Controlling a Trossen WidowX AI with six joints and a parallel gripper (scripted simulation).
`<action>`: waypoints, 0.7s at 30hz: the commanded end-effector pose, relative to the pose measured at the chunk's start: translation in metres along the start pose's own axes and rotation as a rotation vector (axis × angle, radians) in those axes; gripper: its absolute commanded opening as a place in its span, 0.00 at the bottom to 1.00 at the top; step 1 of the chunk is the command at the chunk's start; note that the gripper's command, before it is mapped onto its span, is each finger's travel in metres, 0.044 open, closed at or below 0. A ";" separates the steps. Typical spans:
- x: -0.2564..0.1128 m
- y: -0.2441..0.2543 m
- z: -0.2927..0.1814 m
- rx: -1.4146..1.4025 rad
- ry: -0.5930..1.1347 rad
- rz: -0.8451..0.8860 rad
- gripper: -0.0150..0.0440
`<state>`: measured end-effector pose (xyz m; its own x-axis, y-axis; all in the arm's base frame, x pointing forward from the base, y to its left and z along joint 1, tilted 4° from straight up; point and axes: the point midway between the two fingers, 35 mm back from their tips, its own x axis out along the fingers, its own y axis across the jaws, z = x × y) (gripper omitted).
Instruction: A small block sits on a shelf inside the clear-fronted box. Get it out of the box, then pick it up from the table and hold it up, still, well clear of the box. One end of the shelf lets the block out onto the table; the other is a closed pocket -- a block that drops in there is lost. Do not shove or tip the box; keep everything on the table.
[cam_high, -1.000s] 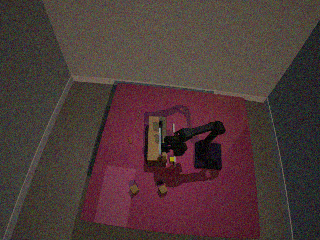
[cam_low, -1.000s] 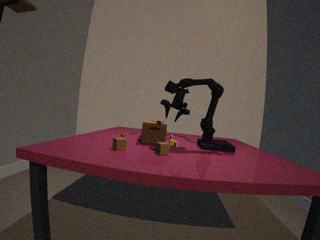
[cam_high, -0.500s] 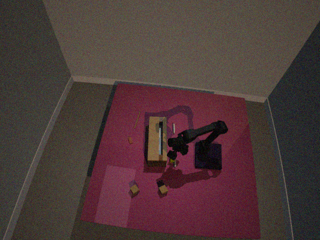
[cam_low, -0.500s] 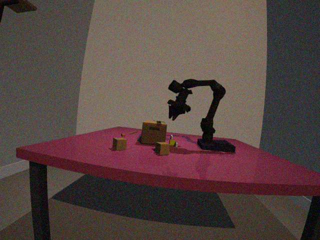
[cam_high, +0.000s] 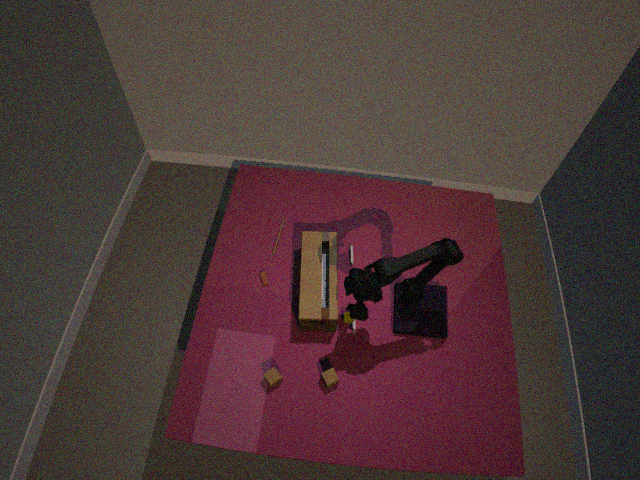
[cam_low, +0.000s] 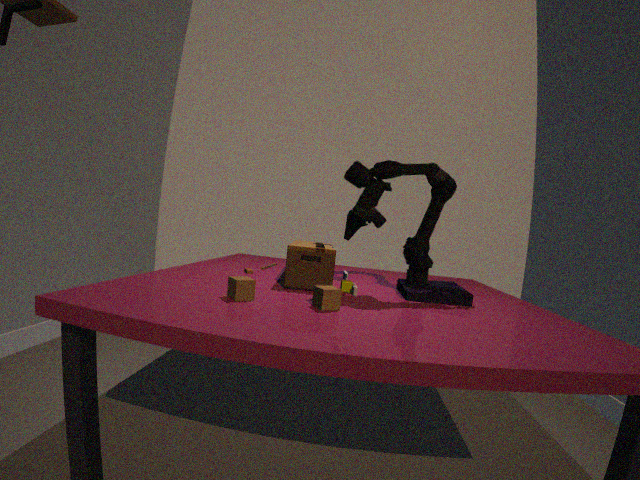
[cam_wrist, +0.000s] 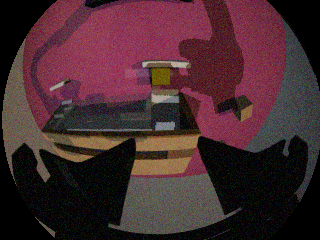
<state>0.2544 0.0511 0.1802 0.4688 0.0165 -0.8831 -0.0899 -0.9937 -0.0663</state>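
A small yellow block (cam_high: 348, 317) (cam_low: 346, 286) (cam_wrist: 161, 76) is outside the box, on the red table (cam_high: 413, 403) (cam_low: 413, 335). It lies beside the box's robot-side face, near its camera-side end, close against a short white strip (cam_high: 354, 324) (cam_low: 355, 290) (cam_wrist: 165, 64). The cardboard box (cam_high: 312, 279) (cam_low: 310, 266) (cam_wrist: 172, 167) stands upright, with a long slot in its top. My gripper (cam_low: 347, 237) (cam_wrist: 167, 142) is open and empty, its fingers tilted down toward the box side. It hangs above the table, higher than the box top. The closed pocket cannot be made out.
Two wooden cubes stand toward the camera side, one (cam_high: 272, 378) (cam_low: 241, 288) left and one (cam_high: 329, 378) (cam_low: 327, 298) nearer the block. Another white strip (cam_high: 351, 254) (cam_low: 345, 274) (cam_wrist: 61, 84) stands farther along the box. A thin stick (cam_high: 278, 237) and a small orange piece (cam_high: 264, 279) (cam_low: 248, 271) lie behind the box.
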 end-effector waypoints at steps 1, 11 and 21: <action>0.008 0.001 0.003 -0.016 0.005 0.005 0.74; 0.086 0.002 0.039 -0.016 0.005 0.005 0.74; 0.097 0.001 0.043 -0.016 0.005 0.005 0.74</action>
<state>0.2635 0.0567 0.0834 0.4819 0.0193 -0.8760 -0.0724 -0.9955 -0.0618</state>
